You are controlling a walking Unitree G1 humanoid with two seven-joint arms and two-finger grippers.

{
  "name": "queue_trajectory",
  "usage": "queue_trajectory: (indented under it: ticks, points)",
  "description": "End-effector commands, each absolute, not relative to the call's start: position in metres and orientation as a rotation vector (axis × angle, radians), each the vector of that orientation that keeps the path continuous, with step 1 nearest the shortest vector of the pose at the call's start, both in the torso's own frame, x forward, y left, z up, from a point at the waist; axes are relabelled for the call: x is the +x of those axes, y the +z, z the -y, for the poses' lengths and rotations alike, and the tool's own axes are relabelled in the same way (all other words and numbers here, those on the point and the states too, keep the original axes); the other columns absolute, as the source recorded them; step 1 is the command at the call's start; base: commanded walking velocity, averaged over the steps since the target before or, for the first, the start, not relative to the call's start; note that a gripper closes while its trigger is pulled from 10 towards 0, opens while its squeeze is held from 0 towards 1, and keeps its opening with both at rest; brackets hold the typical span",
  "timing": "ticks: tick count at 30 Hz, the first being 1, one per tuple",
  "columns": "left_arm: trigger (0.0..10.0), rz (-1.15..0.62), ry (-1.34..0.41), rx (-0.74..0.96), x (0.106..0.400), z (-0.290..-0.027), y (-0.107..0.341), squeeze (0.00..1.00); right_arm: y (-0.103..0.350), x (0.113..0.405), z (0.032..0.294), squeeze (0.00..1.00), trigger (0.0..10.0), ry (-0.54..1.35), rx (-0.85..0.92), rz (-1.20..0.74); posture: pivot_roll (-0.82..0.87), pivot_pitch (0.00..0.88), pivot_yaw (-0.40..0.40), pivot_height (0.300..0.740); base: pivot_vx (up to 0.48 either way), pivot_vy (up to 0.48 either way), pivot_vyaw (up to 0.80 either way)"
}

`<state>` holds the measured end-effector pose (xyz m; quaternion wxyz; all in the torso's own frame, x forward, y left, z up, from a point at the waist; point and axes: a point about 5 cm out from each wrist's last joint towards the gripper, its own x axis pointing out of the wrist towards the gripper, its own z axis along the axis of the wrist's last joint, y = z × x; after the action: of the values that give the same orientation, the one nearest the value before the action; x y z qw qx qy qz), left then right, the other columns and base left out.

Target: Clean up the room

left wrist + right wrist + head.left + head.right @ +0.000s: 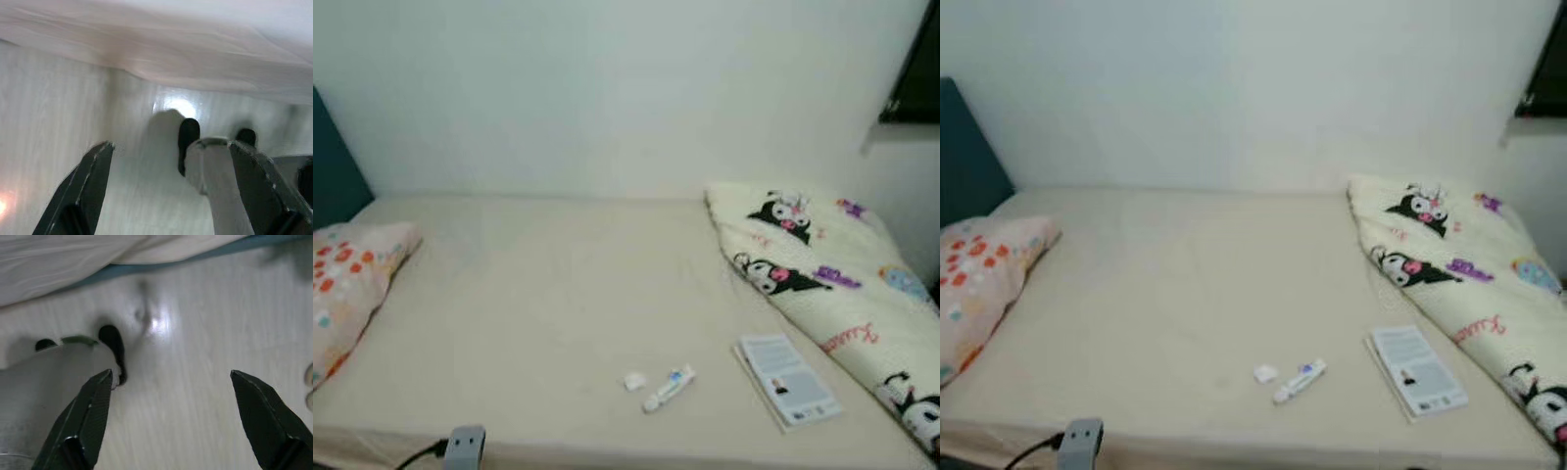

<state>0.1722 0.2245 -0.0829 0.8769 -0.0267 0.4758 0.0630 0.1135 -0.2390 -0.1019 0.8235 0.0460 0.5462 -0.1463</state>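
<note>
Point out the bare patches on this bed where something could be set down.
The widest bare stretch of mattress lies between the floral pillow and the cartoon blanket, back to the wall. It is crowded near the front edge: small white piece, tube, booklet, and a grey plug.

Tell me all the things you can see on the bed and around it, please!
Bed: one, cream sheet, running across the view against the wall.
Pillow: one, pink with red and white spots, at the bed's left end.
Blanket: one, cream with black cartoon characters, bunched along the bed's right side.
Booklet: one, white and grey, flat near the front edge, beside the blanket.
Tube: one, white with blue print, near the front edge, left of the booklet.
Small white piece: one, just left of the tube.
Grey plug: one, with a black cord, at the front edge.
Headboard: one, dark teal, behind the pillow.
Left gripper: black fingers apart, over pale floor.
Right gripper: black fingers apart, over pale floor.
</note>
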Motion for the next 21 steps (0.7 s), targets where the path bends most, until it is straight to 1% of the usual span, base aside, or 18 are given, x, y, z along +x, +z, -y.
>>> queue_trajectory:
  ticks: [1,5,10,11,12,13,14,15,16,18,20,21]
  points:
    - [10.0,-0.999,0.132,-0.043,0.171,-0.226,-0.083,0.0,-0.102,0.111,0.243,0.0,10.0,-0.335,0.102,-1.16,0.02,0.0,-0.011,0.735,0.0,0.0,0.0]
    - [10.0,-0.974,0.141,-0.072,0.174,-0.224,-0.082,0.0,-0.097,0.121,0.249,0.0,10.0,-0.353,0.1,-1.115,0.02,0.0,-0.012,0.72,0.0,0.0,0.0]
    - [10.0,-0.96,0.134,-0.076,0.178,-0.223,-0.081,0.0,-0.087,0.148,0.249,0.0,10.0,-0.332,0.089,-1.035,0.02,0.0,-0.01,0.69,0.0,0.0,0.0]
    - [10.0,-0.96,0.134,-0.076,0.178,-0.223,-0.081,0.0,-0.087,0.148,0.249,0.0,10.0,-0.332,0.089,-1.035,0.02,0.0,-0.01,0.69,0.0,0.0,0.0]
    - [10.0,-0.957,0.132,-0.078,0.178,-0.222,-0.08,0.0,-0.083,0.16,0.248,0.0,10.0,-0.315,0.081,-1.0,0.02,0.0,-0.011,0.68,0.0,0.0,0.0]
    - [10.0,-0.957,0.132,-0.078,0.178,-0.222,-0.08,0.0,-0.083,0.16,0.248,0.0,10.0,-0.315,0.081,-1.0,0.02,0.0,-0.011,0.68,0.0,0.0,0.0]
    - [10.0,-0.943,0.129,-0.087,0.181,-0.221,-0.079,0.0,-0.076,0.175,0.246,0.0,10.0,-0.298,0.078,-0.947,0.02,0.0,-0.01,0.67,0.0,0.0,0.0]
    - [10.0,-0.943,0.129,-0.087,0.181,-0.221,-0.079,0.0,-0.076,0.175,0.246,0.0,10.0,-0.298,0.078,-0.947,0.02,0.0,-0.01,0.67,0.0,0.0,0.0]
    - [10.0,-0.934,0.128,-0.091,0.182,-0.221,-0.078,0.0,-0.073,0.182,0.246,0.0,10.0,-0.292,0.08,-0.923,0.02,0.0,-0.01,0.665,0.0,0.0,0.0]
    - [10.0,-0.892,0.121,-0.108,0.191,-0.219,-0.074,0.0,-0.062,0.201,0.246,0.0,10.0,-0.279,0.087,-0.844,0.02,0.0,-0.01,0.655,0.0,0.0,0.0]
    - [10.0,-0.796,0.072,-0.125,0.212,-0.213,-0.062,0.0,-0.04,0.234,0.246,0.0,10.0,-0.258,0.123,-0.703,0.02,0.0,-0.01,0.645,0.0,0.0,0.0]
    - [10.0,-0.796,0.072,-0.125,0.212,-0.213,-0.062,0.0,-0.04,0.234,0.246,0.0,10.0,-0.258,0.123,-0.703,0.02,0.0,-0.01,0.645,0.0,0.0,0.0]
